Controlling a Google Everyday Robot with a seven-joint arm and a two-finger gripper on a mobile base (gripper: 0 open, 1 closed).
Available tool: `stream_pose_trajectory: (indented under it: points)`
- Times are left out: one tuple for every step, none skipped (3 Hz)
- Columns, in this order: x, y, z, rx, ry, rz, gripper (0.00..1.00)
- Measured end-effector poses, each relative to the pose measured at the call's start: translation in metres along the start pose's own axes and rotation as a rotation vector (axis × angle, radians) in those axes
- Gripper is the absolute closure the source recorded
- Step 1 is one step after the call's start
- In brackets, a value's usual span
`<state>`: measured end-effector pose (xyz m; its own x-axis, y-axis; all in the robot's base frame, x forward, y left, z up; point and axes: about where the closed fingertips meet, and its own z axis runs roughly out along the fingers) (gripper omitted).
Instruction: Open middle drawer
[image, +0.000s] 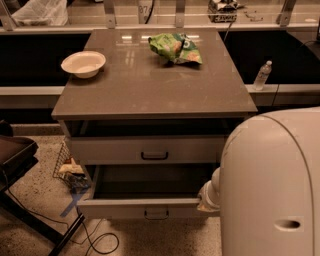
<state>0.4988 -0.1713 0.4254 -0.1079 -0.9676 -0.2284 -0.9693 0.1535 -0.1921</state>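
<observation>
Two drawers show, each with one dark bar handle: the upper drawer (115, 150) at mid-frame and the middle drawer (120, 208) below it. The cabinet top (150, 92) carries one white bowl (83, 63) at upper left and one green snack bag (175, 48) at upper centre, and one water bottle (262, 75) stands at upper right. One gripper (206, 199) sits at lower right of centre, at the middle drawer's right end, beside the one white robot body (270, 185).
</observation>
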Motion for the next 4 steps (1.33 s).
stream_pose_trajectory:
  points:
    - [0.0, 0.003, -0.006, -0.004, 0.004, 0.004, 1.0]
    - [0.003, 0.024, -0.016, -0.031, 0.027, 0.025, 1.0]
    - [0.003, 0.024, -0.016, -0.031, 0.027, 0.025, 1.0]
    - [0.003, 0.025, -0.016, -0.032, 0.027, 0.024, 0.84]
